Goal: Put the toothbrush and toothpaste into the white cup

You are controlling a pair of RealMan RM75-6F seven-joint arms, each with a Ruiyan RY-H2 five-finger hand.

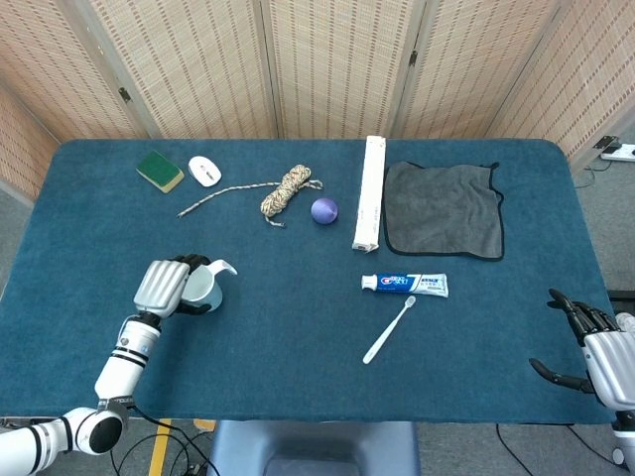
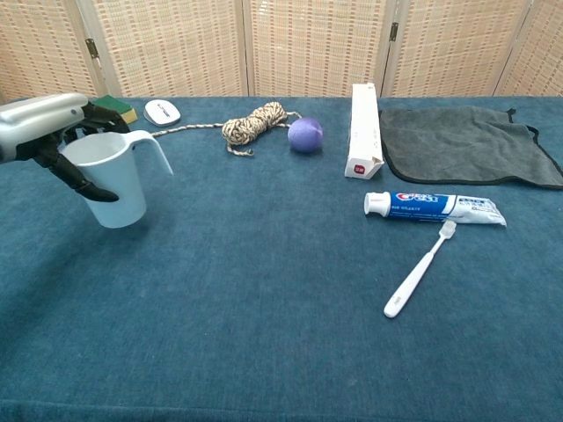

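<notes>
My left hand point(image 1: 164, 286) grips the white handled cup point(image 1: 205, 286) at the table's left; in the chest view the left hand point(image 2: 44, 132) wraps the cup point(image 2: 110, 180) from its left side, and the cup leans slightly. The toothpaste tube point(image 1: 405, 285) lies flat right of centre, cap to the left. Just in front of it the white toothbrush point(image 1: 388, 330) lies diagonally, bristles near the tube. Both also show in the chest view, the toothpaste point(image 2: 435, 206) and the toothbrush point(image 2: 420, 269). My right hand point(image 1: 595, 347) hovers at the front right edge, fingers apart, holding nothing.
Along the back lie a green sponge point(image 1: 159, 170), a small white oval object point(image 1: 204, 171), a coiled rope point(image 1: 285, 190), a purple ball point(image 1: 324, 210), a long white box point(image 1: 369, 193) and a grey towel point(image 1: 443, 208). A blue cloth covers the table point(image 1: 298, 377).
</notes>
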